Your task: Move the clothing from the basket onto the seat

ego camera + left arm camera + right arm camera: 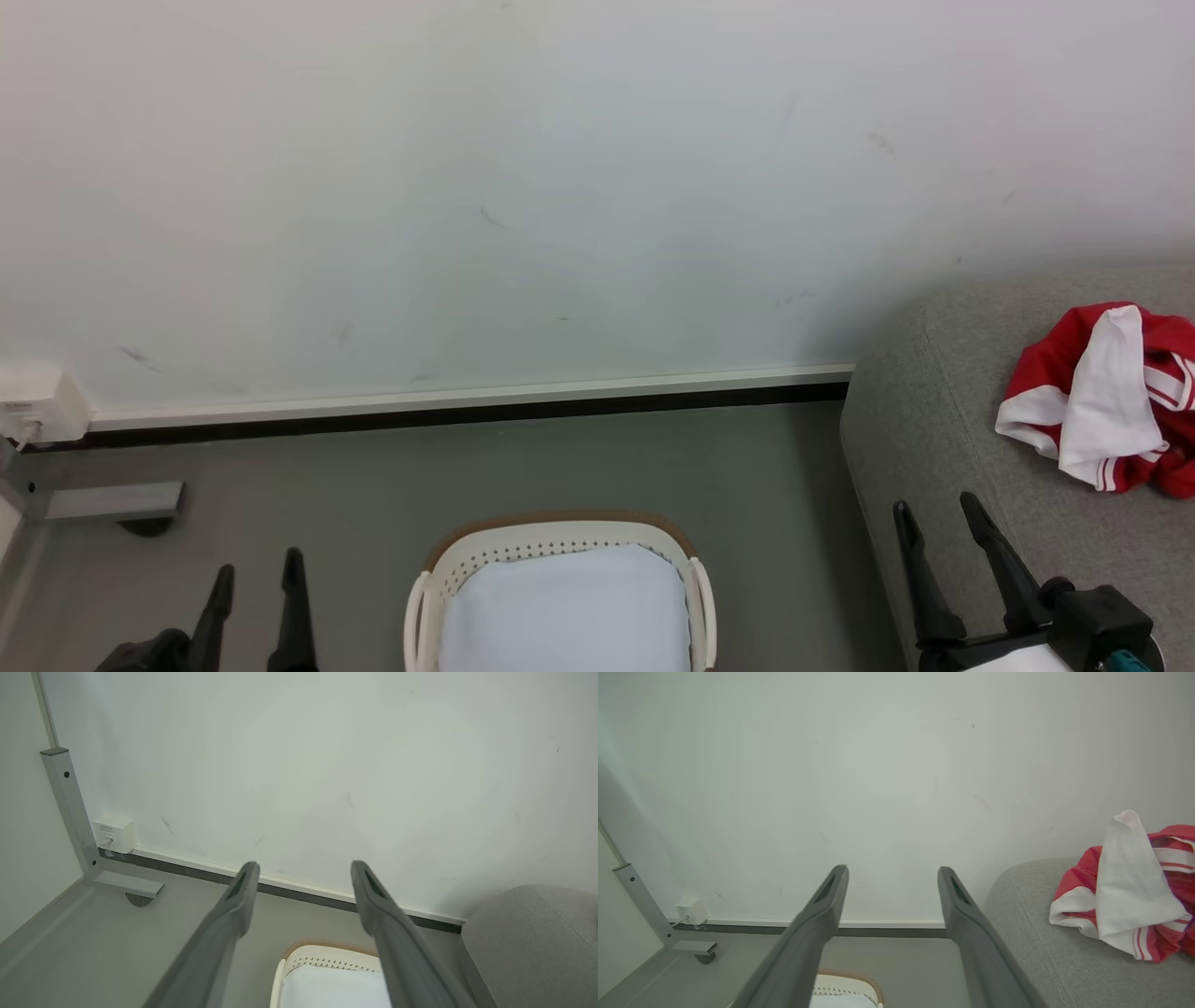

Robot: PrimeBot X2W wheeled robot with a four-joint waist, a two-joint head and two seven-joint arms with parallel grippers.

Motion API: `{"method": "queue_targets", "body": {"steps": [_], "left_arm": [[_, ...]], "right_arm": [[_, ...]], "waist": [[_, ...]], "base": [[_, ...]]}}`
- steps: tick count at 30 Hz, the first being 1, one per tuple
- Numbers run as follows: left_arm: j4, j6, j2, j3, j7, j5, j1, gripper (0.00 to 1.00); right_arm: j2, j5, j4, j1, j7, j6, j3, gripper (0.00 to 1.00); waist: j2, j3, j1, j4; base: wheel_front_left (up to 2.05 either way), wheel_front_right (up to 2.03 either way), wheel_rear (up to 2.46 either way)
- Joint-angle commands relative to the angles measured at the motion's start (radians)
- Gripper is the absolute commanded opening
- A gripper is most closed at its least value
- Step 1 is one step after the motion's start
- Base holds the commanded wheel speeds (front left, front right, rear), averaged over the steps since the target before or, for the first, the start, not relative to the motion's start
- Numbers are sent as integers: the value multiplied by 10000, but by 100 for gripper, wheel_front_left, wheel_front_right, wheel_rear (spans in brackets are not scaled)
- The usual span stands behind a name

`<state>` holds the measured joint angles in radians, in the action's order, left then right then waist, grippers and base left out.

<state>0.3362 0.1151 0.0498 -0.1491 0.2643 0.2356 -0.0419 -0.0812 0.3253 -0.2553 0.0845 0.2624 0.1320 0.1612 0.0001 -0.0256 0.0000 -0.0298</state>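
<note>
Red and white clothing lies crumpled on the grey seat at the right; the right wrist view also has this clothing on the seat. The white basket with its brown rim stands on the floor at the bottom centre, its pale bottom bare. My left gripper is open to the left of the basket, holding nothing. My right gripper is open over the seat's near corner, below and left of the clothing. The left wrist view has the basket between my fingers.
A white wall with a pale skirting board runs behind the basket. A grey metal frame foot and a white socket box stand at the left. Grey floor lies between basket and wall.
</note>
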Motion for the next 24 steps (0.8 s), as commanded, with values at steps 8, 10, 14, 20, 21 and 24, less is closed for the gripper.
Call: {"method": "queue_targets", "body": {"steps": [8, 10, 14, 20, 21, 24], "left_arm": [[9, 40, 23, 30, -1, 5, -90, 100], [21, 46, 23, 41, -1, 19, -96, 100], [49, 58, 22, 56, -1, 58, -95, 100], [258, 48, -73, 56, -19, 64, 76, 0], [354, 48, -105, 55, -22, 69, 132, 0], [452, 52, -115, -9, -215, 493, 63, 0]], "right_arm": [[3, 85, -27, 149, 32, -27, 30, 100], [14, 80, -24, 161, 32, -27, 29, 100], [27, 55, -65, 155, 32, -27, 39, 100], [75, 52, -206, -34, -23, 0, 32, 0], [98, 58, -304, -113, -40, 0, 34, 0], [111, 498, -327, -159, -173, 0, -39, 0]], "waist": [[-1, 6, 0, -17], [-1, 3, 0, -23], [-1, -8, 0, -46], [-1, -14, 0, -57], [-1, -14, 0, -57], [-1, -8, 0, -50]], "base": [[0, 0, 0], [0, 0, 0], [0, 0, 0], [0, 0, 0], [0, 0, 0], [0, 0, 0]]}}
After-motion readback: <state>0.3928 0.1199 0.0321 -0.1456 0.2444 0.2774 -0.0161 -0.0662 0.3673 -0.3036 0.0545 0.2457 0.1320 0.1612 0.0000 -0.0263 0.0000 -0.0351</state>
